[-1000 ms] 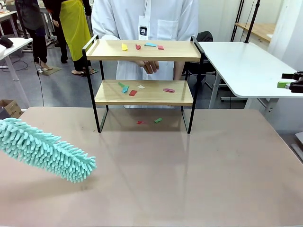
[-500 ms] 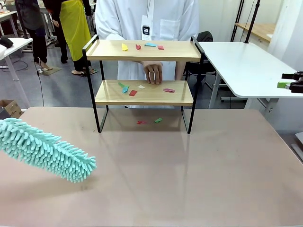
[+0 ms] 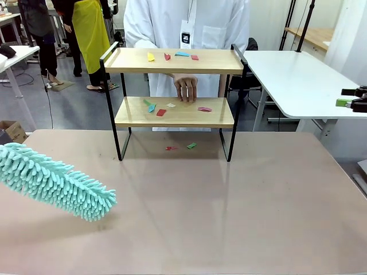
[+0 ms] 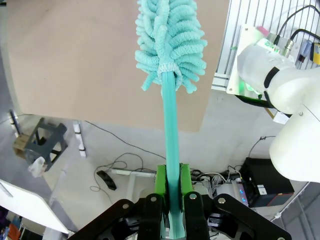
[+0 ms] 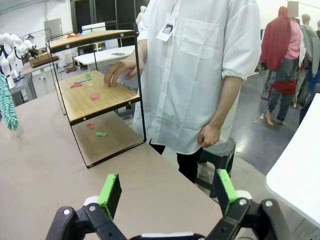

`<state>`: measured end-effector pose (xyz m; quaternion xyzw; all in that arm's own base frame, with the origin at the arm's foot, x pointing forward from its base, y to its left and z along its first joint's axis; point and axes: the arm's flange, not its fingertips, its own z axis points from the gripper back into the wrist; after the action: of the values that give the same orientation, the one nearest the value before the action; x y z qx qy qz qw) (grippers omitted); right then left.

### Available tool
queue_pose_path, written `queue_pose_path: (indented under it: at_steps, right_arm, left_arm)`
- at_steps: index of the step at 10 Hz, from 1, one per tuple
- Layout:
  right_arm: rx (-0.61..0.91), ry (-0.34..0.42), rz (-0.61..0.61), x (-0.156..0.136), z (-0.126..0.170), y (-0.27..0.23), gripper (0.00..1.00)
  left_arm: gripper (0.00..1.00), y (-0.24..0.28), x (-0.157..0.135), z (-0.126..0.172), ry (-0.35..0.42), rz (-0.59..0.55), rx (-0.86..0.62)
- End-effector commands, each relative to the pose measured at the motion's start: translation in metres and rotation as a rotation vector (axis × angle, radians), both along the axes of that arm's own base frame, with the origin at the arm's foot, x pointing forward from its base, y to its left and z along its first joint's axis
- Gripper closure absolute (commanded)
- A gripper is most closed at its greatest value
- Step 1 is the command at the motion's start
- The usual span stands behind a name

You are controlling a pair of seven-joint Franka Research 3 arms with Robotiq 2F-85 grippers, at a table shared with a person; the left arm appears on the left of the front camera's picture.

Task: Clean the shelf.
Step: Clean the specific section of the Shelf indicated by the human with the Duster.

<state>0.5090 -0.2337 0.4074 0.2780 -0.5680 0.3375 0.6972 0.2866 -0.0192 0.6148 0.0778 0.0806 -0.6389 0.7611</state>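
The person in the white coat [image 3: 212, 23] has edged right. The two-tier light-wood, black-framed shelf [image 3: 218, 60] stands unmoved at the beige tabletop's [image 3: 241, 206] far edge. The fluffy teal duster [image 3: 54, 182] stays clamped in the left gripper [image 4: 172, 187]; the right gripper [image 5: 167, 192] gapes empty. The person's hand [image 3: 186, 89] rests on the lower board among coloured scraps [image 3: 160, 112].

White side table [image 3: 298, 80] on grey floor [image 3: 74, 109] (cardboard box [image 3: 11, 130] at left)

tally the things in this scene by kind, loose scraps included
shelf: 1
duster: 1
coloured scraps: 11 (4 on the top board, 5 on the lower board, 2 on the table beneath)
total: 13
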Motion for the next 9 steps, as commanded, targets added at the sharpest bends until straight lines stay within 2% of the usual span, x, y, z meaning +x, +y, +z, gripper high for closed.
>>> queue_pose_path:
  at_steps: [1, 8, 9]
  right_arm:
    - [-0.010, 0.006, -0.001, 0.0003, 0.0031, 0.0019, 0.00]
    - [-0.010, 0.006, -0.001, 0.0003, 0.0031, 0.0019, 0.00]
    - [-0.010, 0.006, -0.001, 0.0003, 0.0031, 0.0019, 0.00]
  left_arm:
    - [0.87, 0.0011, -0.0011, 0.0020, 0.002, 0.002, 0.012]
    - [0.87, 0.0000, 0.0000, 0.0000, 0.000, 0.000, 0.000]
    - [0.87, -0.0008, -0.0003, -0.0043, 0.019, 0.003, -0.100]
